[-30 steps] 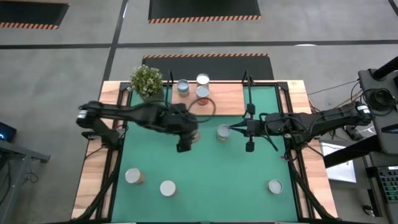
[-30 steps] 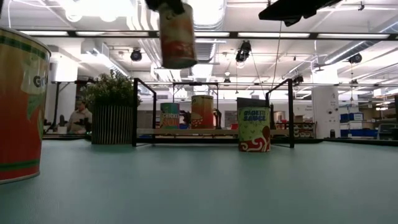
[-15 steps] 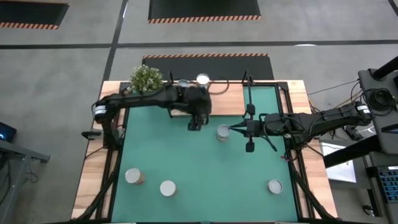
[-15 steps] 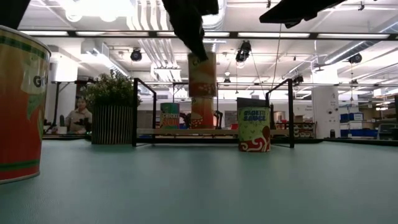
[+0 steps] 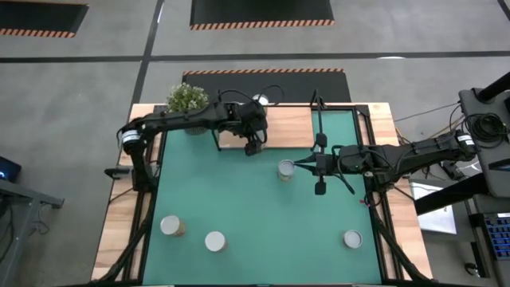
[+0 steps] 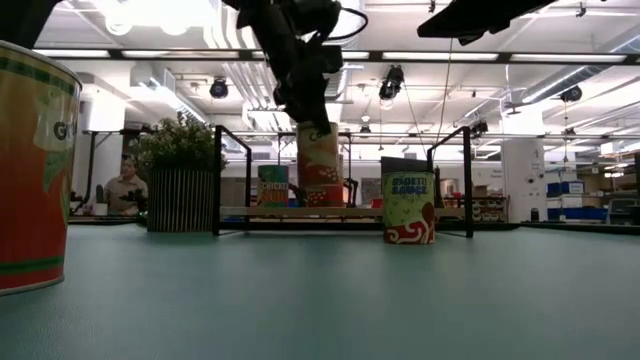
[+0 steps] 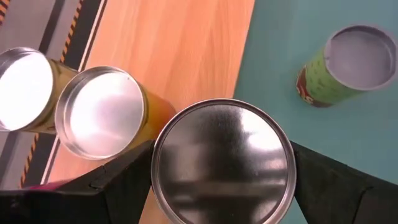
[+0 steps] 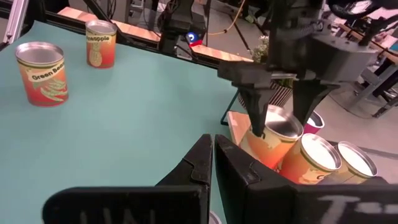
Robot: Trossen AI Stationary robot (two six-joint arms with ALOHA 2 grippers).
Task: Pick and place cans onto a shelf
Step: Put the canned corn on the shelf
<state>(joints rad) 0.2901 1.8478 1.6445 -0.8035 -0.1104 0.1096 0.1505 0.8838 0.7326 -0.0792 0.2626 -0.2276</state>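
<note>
In the high view, the left hand (image 5: 252, 137) had carried its can from over the green mat (image 5: 263, 207) to the front edge of the shelf (image 5: 283, 126), while the right hand (image 5: 300, 165) waited shut beside a can on the mat (image 5: 285, 169). In the low view, the held can (image 6: 320, 166) had dropped to shelf level beside the three already placed, suggesting release was near. The left wrist view showed the fingers (image 7: 124, 180) gripping it by the sides.
</note>
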